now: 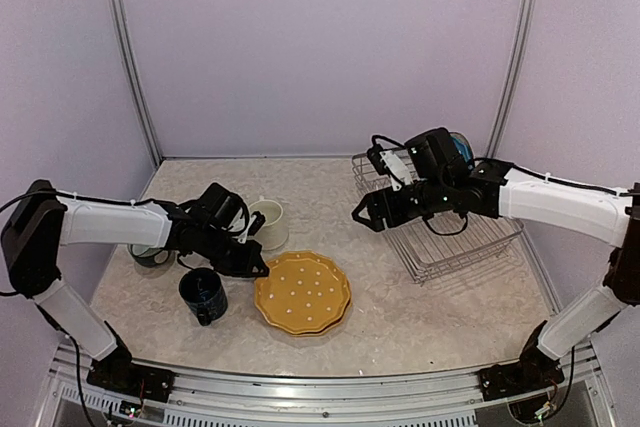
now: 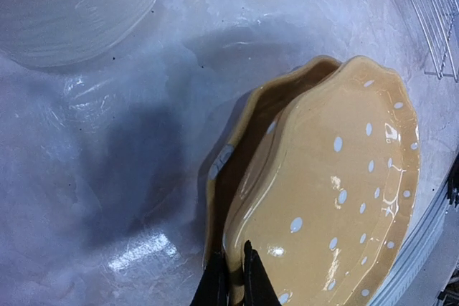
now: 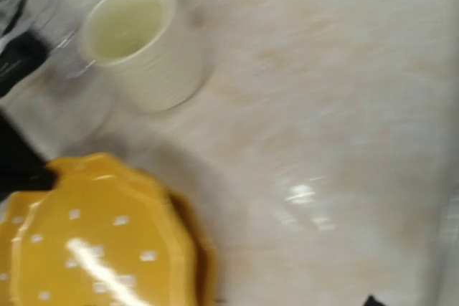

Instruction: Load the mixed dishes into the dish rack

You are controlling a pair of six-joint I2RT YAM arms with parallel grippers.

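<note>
1. Where the bench (image 1: 420, 317) begins at left, a grey-teal cup (image 1: 150, 255) sits half hidden behind the left arm (image 1: 110, 222), a dark blue mug (image 1: 203, 294) in front.
2. Left hand (image 2: 233, 281), narrow, pinches the rim of the yellow plate (image 2: 337, 177), stacked on a second plate (image 2: 247, 123) at centre-front.
3. A cream mug (image 1: 268, 222) stands behind.
4. Right hand (image 1: 362, 212) hovers beside the wire rack (image 1: 450, 242); it is open.

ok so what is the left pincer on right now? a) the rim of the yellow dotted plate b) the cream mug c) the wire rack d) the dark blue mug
A: in the left wrist view the left pincer straddles the rim of the yellow plate, its jaws nearly together on it.
</note>
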